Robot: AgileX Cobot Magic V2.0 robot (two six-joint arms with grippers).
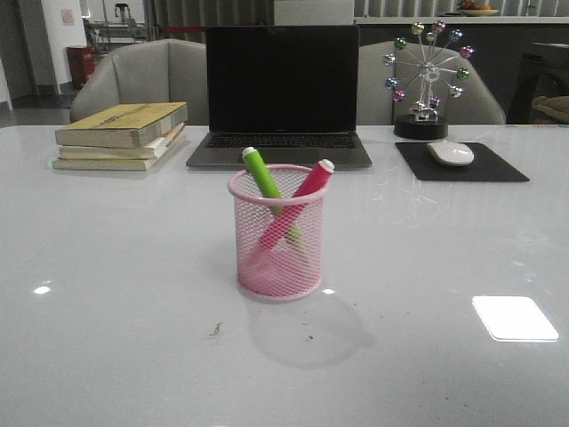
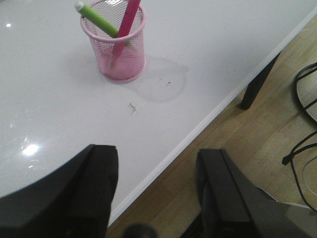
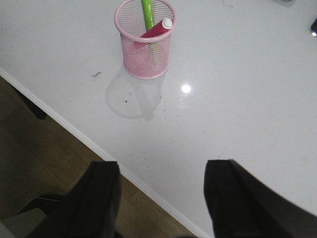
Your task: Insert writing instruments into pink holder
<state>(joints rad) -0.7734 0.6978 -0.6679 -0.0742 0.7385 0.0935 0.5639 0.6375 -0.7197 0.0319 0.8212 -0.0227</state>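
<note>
The pink mesh holder (image 1: 278,233) stands upright near the middle of the white table. Inside it lean the lime green marker (image 1: 263,178) and the magenta marker (image 1: 307,185), crossing each other with their white ends above the rim. The holder (image 2: 116,43) with the green marker (image 2: 99,20) and the magenta marker (image 2: 130,15) also shows in the left wrist view. In the right wrist view the holder (image 3: 145,39) holds the green marker (image 3: 147,12) and the magenta marker (image 3: 157,29). My left gripper (image 2: 157,153) and right gripper (image 3: 162,168) hang open and empty over the table's near edge, far from the holder. Neither shows in the front view.
At the back of the table (image 1: 107,267) are a stack of books (image 1: 123,135), an open laptop (image 1: 281,93), a ferris-wheel ornament (image 1: 425,80) and a white mouse (image 1: 451,153) on a black pad. A table leg (image 2: 258,82) and cables (image 2: 302,114) show over the wooden floor.
</note>
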